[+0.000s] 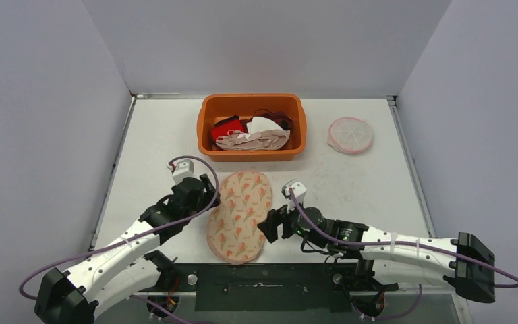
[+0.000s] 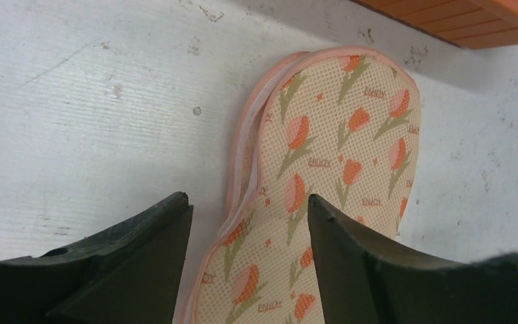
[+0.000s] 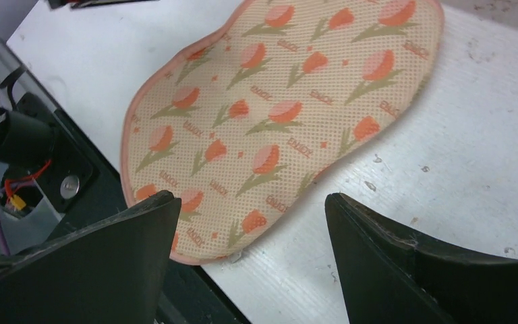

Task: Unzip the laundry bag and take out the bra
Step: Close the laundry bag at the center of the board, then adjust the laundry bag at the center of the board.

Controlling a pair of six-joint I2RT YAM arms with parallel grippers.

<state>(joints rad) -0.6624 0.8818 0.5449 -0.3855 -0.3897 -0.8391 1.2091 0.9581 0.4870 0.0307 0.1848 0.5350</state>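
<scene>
Flat on white table point(image 1: 155, 148), lower centre of top view: tulip-print laundry bag point(image 1: 241, 214). At its left edge, left gripper point(image 1: 212, 196), fingers spread, pink-trimmed rim between them, unpinched. At its right edge, right gripper point(image 1: 268, 226), fingers spread wide, holding nothing. Upper centre: orange bin point(image 1: 206, 128) of garments.

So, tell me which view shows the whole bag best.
Top external: the bag lies whole in frame, outline clear. Left wrist shows one end and a side edge, its lower part running out of frame. Right wrist shows most of it, one end cropped.
</scene>
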